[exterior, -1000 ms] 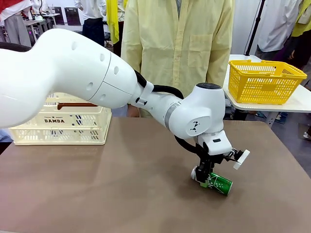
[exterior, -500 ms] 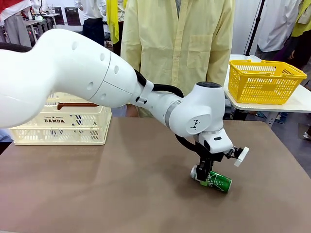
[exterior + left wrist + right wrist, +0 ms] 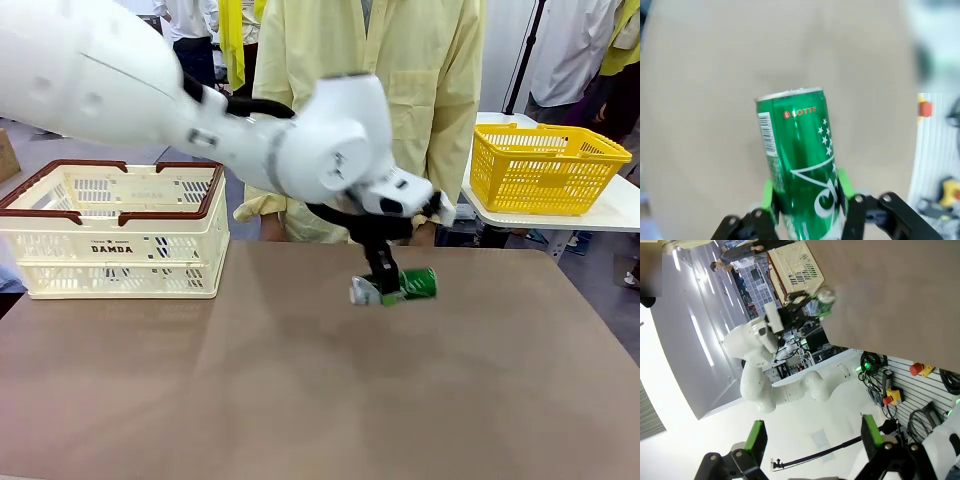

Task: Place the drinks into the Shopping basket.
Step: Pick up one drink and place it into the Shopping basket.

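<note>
Far left on the worktop: the cream DAMDA Shopping basket, open-topped, dark red-brown handles folded along the rim, well apart from the load. Toward the middle: left gripper aloft over the worktop, fingers pinching a green Lotte drink can around its middle, can lying sideways, its ends sticking out on both sides of the green pads. Farther right, on a separate side table: a yellow mesh basket, not the goal. Off in the right wrist view: right gripper with fingers spread wide, holding nothing.

Best to carry leftward at this height, slowly, since the off-centre hold looks liable to let the can swing or slip. Clear the near handle and rim before descending. Lower well inside the crate, then release close to the floor to avoid a drop and roll.
</note>
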You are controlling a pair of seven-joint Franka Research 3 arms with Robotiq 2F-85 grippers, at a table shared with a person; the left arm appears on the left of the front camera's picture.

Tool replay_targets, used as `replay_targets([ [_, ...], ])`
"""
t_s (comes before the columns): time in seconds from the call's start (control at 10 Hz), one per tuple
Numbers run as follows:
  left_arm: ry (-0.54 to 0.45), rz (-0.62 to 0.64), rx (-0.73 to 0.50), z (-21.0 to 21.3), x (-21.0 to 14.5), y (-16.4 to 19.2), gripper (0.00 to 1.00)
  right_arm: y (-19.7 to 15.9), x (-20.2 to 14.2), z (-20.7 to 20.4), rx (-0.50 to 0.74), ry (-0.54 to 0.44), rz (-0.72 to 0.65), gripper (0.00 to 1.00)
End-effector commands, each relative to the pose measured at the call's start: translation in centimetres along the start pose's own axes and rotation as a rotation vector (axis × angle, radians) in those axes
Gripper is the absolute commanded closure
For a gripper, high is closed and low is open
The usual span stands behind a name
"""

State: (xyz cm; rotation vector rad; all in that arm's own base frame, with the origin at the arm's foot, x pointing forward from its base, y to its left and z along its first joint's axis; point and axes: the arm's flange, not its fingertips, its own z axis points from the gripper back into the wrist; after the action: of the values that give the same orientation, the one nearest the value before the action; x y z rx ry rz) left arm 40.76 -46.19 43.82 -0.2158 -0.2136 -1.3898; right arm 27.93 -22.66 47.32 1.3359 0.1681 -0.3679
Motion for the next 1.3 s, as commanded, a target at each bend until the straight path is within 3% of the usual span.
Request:
replay_targets([
  [0.0,-0.018,0.234,0.082,4.9,-5.9,-4.6,1.0,0.1,0.0,0.0,0.0,-0.009,0.007,0.0],
  [0.2,-0.077,0.686,0.041,8.7,-12.5,-8.1,1.0,0.1,0.0,0.0,0.0,-0.009,0.007,0.0],
  [0.5,-0.097,1.116,0.132,9.5,-18.3,-14.8,1.0,0.1,0.0,0.0,0.0,-0.009,0.007,0.0],
  [0.6,-0.105,1.177,0.149,10.0,-20.4,-15.5,1.0,0.1,0.0,0.0,0.0,-0.009,0.007,0.0],
  [0.7,-0.238,1.174,0.107,9.1,-20.4,-14.7,1.0,0.1,0.0,0.0,0.0,-0.009,0.007,0.0],
  [0.8,-0.077,1.098,0.117,8.9,-19.8,-13.7,1.0,0.1,0.0,0.0,0.0,-0.009,0.007,0.0],
  [1.2,-0.083,1.136,0.116,8.6,-20.0,-14.1,1.0,0.1,0.0,0.0,0.0,-0.009,0.007,0.0],
])
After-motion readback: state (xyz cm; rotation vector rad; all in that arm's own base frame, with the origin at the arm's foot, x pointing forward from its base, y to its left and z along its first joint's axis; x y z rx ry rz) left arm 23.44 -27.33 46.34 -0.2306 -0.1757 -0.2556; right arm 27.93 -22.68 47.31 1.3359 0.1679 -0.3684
